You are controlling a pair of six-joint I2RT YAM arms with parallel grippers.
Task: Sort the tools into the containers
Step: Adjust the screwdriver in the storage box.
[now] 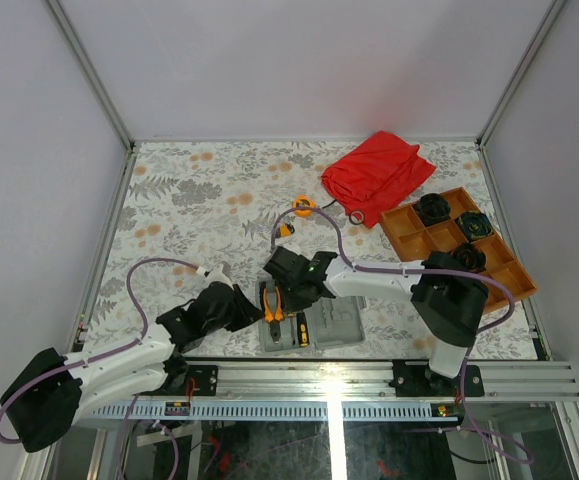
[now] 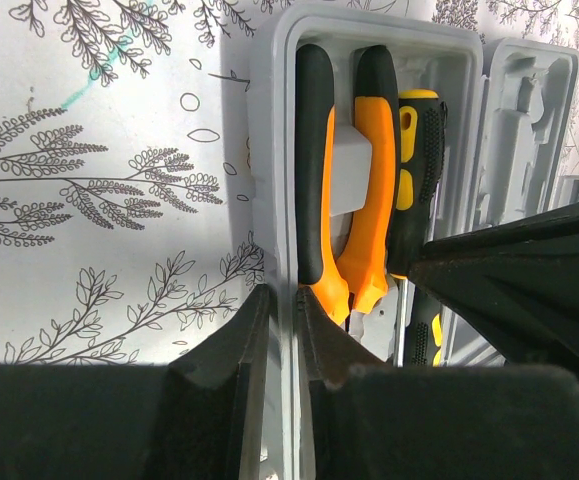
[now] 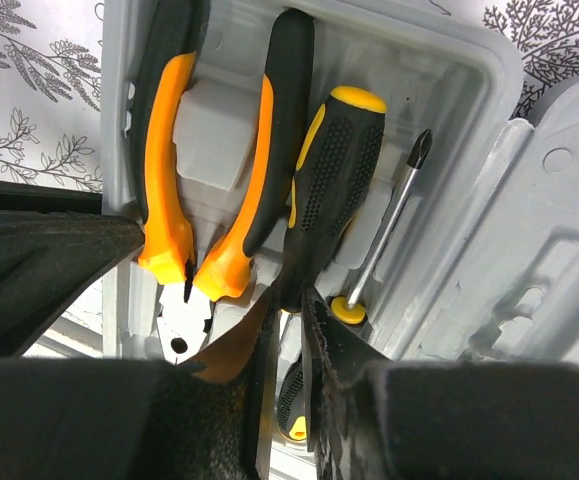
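Note:
The grey case (image 1: 341,322) lies open at the near edge, as a left tray (image 2: 274,120) and a right tray (image 2: 529,110). In the left tray lie orange-handled pliers (image 3: 184,170), a black-and-yellow screwdriver (image 3: 334,180) and a second screwdriver (image 3: 389,225). My left gripper (image 2: 281,312) is shut on the left tray's outer wall. My right gripper (image 3: 289,305) is shut on the narrow end of the black-and-yellow screwdriver's handle, inside the tray. A round orange tape measure (image 1: 304,206) and a tiny orange-black piece (image 1: 286,229) lie on the table behind the case.
A red cloth (image 1: 374,175) lies at the back right. An orange-brown divided tray (image 1: 409,225) with black round parts stands at the right. Both arms crowd together over the case's left half. The table's metal front rail (image 1: 369,375) runs just below the case.

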